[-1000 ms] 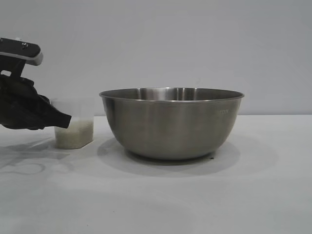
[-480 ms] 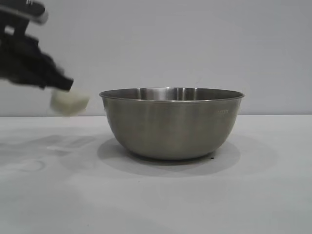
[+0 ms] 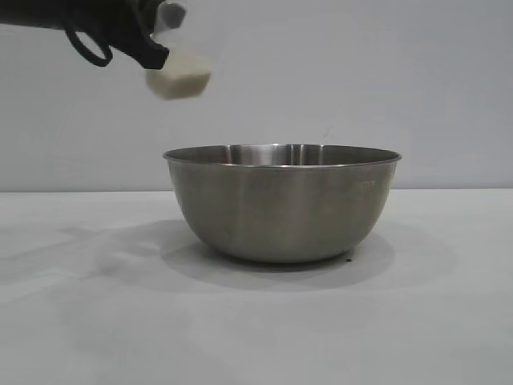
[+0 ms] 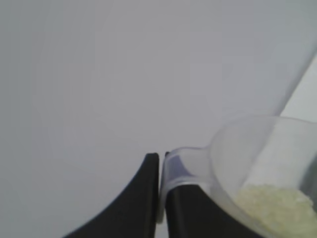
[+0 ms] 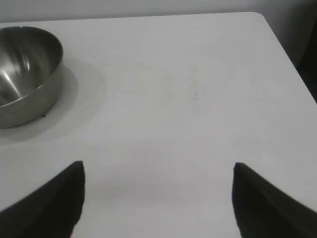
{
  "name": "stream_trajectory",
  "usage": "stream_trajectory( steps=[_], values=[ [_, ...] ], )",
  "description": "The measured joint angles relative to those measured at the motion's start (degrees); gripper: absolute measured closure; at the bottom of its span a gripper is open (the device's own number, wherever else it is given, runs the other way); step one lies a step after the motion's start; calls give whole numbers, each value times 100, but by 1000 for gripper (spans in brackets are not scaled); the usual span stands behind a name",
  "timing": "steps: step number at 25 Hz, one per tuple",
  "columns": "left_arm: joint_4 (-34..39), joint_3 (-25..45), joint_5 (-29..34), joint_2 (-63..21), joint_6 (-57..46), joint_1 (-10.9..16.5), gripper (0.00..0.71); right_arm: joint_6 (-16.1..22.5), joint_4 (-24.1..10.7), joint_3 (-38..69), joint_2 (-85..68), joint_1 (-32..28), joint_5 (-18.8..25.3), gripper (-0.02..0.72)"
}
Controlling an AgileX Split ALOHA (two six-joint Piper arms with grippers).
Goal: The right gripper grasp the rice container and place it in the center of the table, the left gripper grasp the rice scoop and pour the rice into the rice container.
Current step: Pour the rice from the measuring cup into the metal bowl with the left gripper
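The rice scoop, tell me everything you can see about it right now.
The rice scoop is a small translucent frosted-plastic cup with a side loop handle, tilted in the air above and left of the steel bowl's rim. The left gripper pinches its handle. White rice lies heaped inside; none is spilling.

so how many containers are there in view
2: the steel bowl stands on the table; the small plastic scoop with rice is held in the air by the left pincer, up left of the bowl.

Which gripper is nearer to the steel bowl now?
Left. The left gripper holds the rice scoop above the steel bowl, beside its rim. The right gripper hangs open, well away across the table.
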Motion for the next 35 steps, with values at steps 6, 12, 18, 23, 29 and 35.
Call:
stream_trajectory(
  steps=[6, 12, 18, 23, 29, 35],
  values=[
    [99, -144, 506, 59, 1679, -434, 710, 0, 0, 0, 0, 0, 0, 150],
    [112, -144, 662, 211, 3212, -649, 710, 0, 0, 0, 0, 0, 0, 150],
    [159, -144, 651, 211, 4597, -719, 710, 0, 0, 0, 0, 0, 0, 150],
    [564, -144, 651, 211, 5791, -719, 710, 0, 0, 0, 0, 0, 0, 150],
    [808, -144, 641, 211, 6913, -722, 710, 0, 0, 0, 0, 0, 0, 150],
    [836, -144, 630, 211, 7850, -722, 710, 0, 0, 0, 0, 0, 0, 150]
  ],
)
